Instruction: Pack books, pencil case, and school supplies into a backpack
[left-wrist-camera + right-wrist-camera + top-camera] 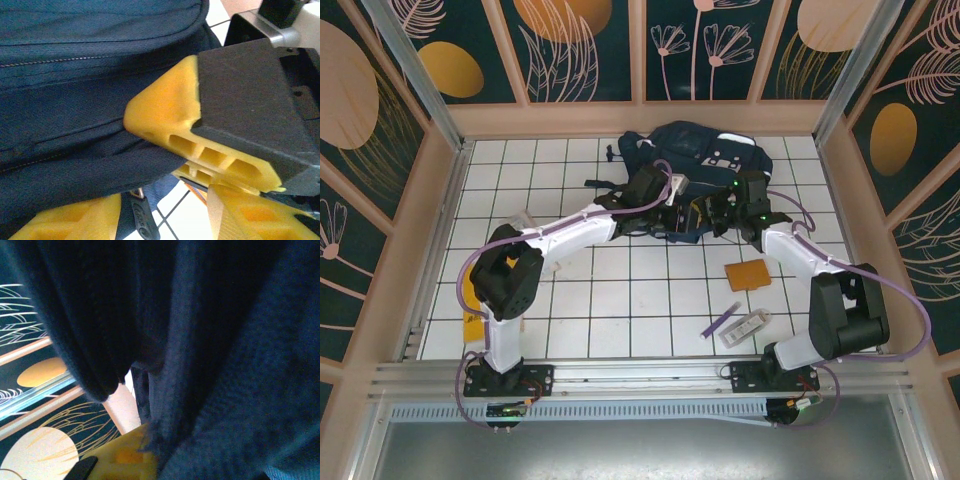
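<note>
- Two arms reach in to the backpack (pixel 705 160), which lies in the far middle of the tiled table (pixel 620 300).
- Its long axis runs roughly left to right in the top view. The pale grey patches face up on its right half, and dark straps trail off the left end toward the near side.
- From the left wrist, the seams and zip lines of the navy fabric run nearly level across the picture.
- The left gripper (pixel 164 220) sits at the near edge of the bag with its yellow fingers (pixel 75 220) apart. White tile shows through the gap, and a dark strap end with a small metal ring hangs there without being pinched.
- The right gripper (pixel 723 212) is closed on a fold of the bag's fabric. From its own wrist, the cloth drapes down in front of the lens to meet the yellow finger (pixel 125 457).
- The orange book (pixel 748 274) lies flat to the right of centre, turned slightly off the tile lines and well apart from the bag.
- The purple pen (pixel 722 320) lies nearer the arm bases, its length running diagonally from near-left to far-right.
- One clear pack (pixel 752 322) lies just beside the pen on its right, slanted much the same way.
</note>
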Controlling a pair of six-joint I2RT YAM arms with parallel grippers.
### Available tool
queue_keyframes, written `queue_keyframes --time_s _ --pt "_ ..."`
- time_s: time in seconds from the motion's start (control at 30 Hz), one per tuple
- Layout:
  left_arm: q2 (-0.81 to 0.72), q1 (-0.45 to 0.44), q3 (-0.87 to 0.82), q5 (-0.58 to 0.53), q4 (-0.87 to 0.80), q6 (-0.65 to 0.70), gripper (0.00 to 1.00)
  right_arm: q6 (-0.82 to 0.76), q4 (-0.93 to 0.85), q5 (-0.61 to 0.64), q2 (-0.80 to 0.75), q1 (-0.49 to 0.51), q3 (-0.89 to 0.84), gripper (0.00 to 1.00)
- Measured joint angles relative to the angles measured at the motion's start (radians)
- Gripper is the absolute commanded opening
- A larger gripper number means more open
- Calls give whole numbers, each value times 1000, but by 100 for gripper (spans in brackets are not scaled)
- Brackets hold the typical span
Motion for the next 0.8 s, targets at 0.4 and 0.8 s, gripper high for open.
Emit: queue_keyframes --time_s 0.4,0.8 --pt "19 6 14 -94 -52 20 0 8 6 5 0 2 0 0" --pt "-106 129 -214 11 36 237 0 -138 -93 0 -34 -107 -13 0"
